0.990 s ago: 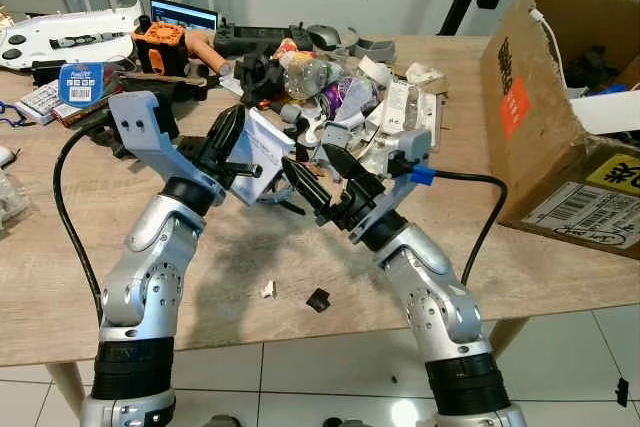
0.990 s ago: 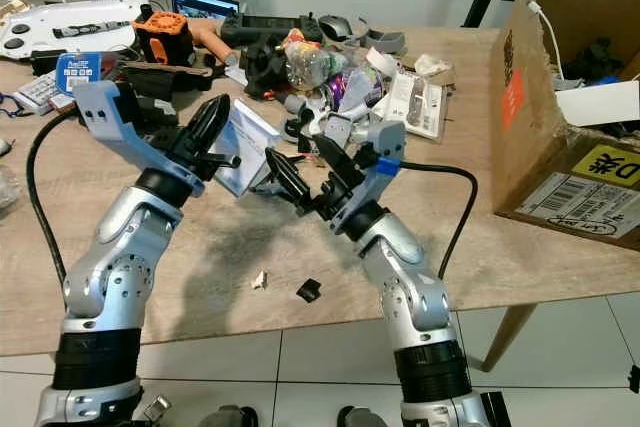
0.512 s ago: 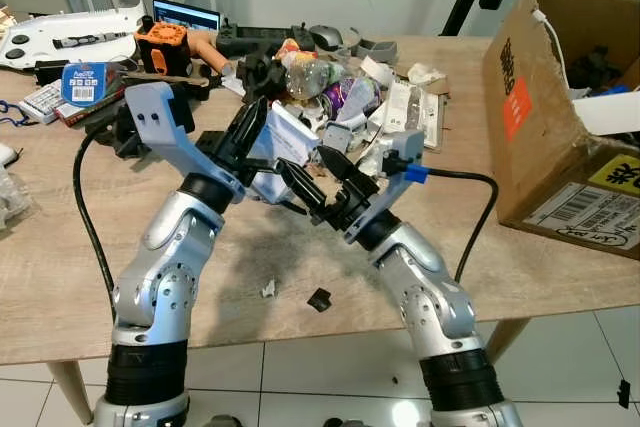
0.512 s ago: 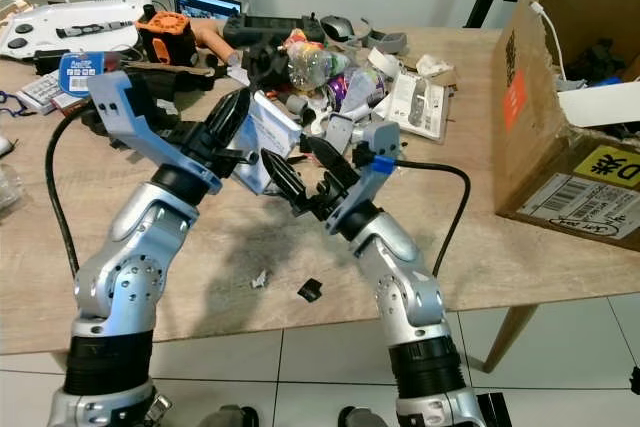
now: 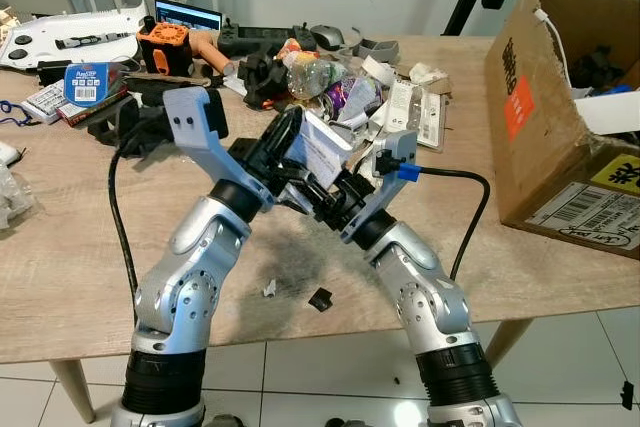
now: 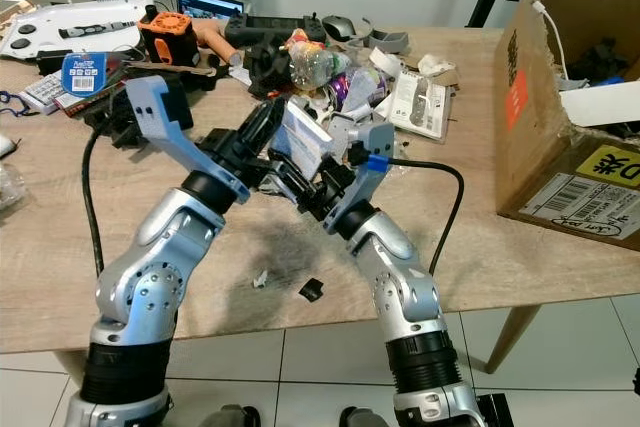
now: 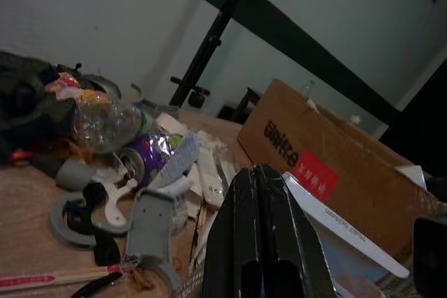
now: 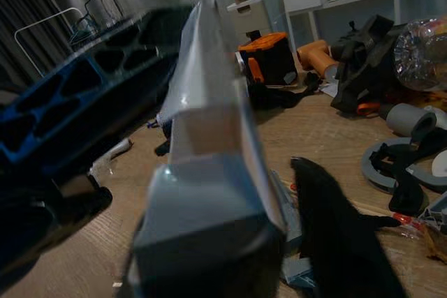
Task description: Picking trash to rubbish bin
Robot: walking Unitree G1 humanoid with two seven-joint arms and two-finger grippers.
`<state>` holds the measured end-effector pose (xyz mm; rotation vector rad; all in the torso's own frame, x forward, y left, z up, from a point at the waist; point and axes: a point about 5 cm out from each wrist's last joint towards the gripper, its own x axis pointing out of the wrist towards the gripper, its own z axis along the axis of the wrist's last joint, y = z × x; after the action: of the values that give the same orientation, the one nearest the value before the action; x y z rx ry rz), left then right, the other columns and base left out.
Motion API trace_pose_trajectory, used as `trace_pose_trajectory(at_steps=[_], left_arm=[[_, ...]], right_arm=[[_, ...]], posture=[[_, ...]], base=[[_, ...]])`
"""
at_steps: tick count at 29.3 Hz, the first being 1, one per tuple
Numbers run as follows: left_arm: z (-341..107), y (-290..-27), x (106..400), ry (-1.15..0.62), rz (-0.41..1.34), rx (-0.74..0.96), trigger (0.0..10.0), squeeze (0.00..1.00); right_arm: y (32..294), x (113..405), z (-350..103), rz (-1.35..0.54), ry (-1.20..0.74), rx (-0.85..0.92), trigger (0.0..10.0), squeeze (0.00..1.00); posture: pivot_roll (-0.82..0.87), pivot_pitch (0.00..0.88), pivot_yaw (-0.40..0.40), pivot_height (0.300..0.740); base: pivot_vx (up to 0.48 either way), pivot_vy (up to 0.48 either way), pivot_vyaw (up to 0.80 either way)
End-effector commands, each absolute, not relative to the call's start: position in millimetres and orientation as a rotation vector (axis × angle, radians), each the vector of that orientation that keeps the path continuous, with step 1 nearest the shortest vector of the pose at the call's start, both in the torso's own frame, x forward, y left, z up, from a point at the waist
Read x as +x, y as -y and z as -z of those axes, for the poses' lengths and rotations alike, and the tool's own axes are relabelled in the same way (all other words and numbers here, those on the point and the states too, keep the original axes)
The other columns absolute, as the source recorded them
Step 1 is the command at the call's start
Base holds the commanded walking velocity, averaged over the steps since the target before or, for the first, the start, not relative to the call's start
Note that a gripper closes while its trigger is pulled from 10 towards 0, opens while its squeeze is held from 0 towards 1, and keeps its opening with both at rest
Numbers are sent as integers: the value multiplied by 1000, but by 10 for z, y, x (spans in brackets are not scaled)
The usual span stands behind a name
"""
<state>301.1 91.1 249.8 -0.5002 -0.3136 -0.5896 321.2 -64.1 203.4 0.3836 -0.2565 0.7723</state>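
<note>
My left gripper (image 5: 291,127) is shut on a flat white and blue carton (image 5: 322,144) and holds it tilted above the table's middle. In the left wrist view the two black fingers (image 7: 260,228) press together, and the carton's white edge (image 7: 346,235) runs beside them. My right gripper (image 5: 318,180) reaches up from below with its jaws open on either side of the carton (image 8: 209,172); one finger (image 8: 339,239) stands apart from it. A big open cardboard box (image 5: 560,117) stands on the table to the right. Behind the grippers lies a trash pile (image 5: 335,87) of bottles, wrappers and packets.
Two small scraps, one black (image 5: 319,298) and one white (image 5: 268,289), lie on the wooden table (image 5: 60,277) near its front edge. Tools, an orange device (image 5: 160,45) and a small screen (image 5: 184,15) crowd the back left. A black cable (image 5: 470,217) trails from my right wrist.
My left gripper has carried the carton to the right and a little higher, over my right gripper. The right gripper's open fingers now stand around the carton.
</note>
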Motion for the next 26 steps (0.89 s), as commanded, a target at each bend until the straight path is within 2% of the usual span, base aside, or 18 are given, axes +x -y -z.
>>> trace_pose_trajectory(at_steps=[1,4,10,13,15,19,22,24,25,26], left_arm=[[-2475,-853,2981,298,602,-517,0,0],[-2460,-866,2988,291,595,-509,0,0],[-2446,-923,3010,286,571,-489,0,0],[-2452,-938,3002,290,566,-489,0,0],[-2443,-943,3017,287,559,-484,0,0],[-2458,-980,3015,293,544,-496,0,0],[-2461,-1015,3039,296,531,-496,0,0],[-2466,-1093,3083,306,467,-460,0,0],[-2458,-1307,3182,330,298,-353,10000,0],[-2458,-1307,3182,330,298,-353,10000,0]], right_arm=[[685,3217,-2017,-759,267,397,0,0],[702,3225,-2032,-753,280,398,0,0],[728,3252,-2083,-741,308,401,0,0],[742,3254,-2118,-727,324,413,0,0],[747,3269,-2123,-725,325,414,0,0],[738,3269,-2135,-724,328,412,0,0],[731,3284,-2154,-720,332,412,0,0],[736,3287,-2179,-711,340,410,0,0],[782,3302,-2236,-667,359,408,0,0],[782,3302,-2236,-667,359,408,0,0]], posture=[[59,188,-33,740],[60,215,-34,740],[61,217,-38,740],[59,189,-40,740],[60,216,-42,740],[61,190,-34,740],[62,211,-33,740],[58,219,-34,740],[57,209,-32,740],[57,209,-32,740]], base=[[0,0,0],[0,0,0],[0,0,0],[0,0,0],[0,0,0],[0,0,0],[0,0,0],[0,0,0],[0,0,0],[0,0,0]])
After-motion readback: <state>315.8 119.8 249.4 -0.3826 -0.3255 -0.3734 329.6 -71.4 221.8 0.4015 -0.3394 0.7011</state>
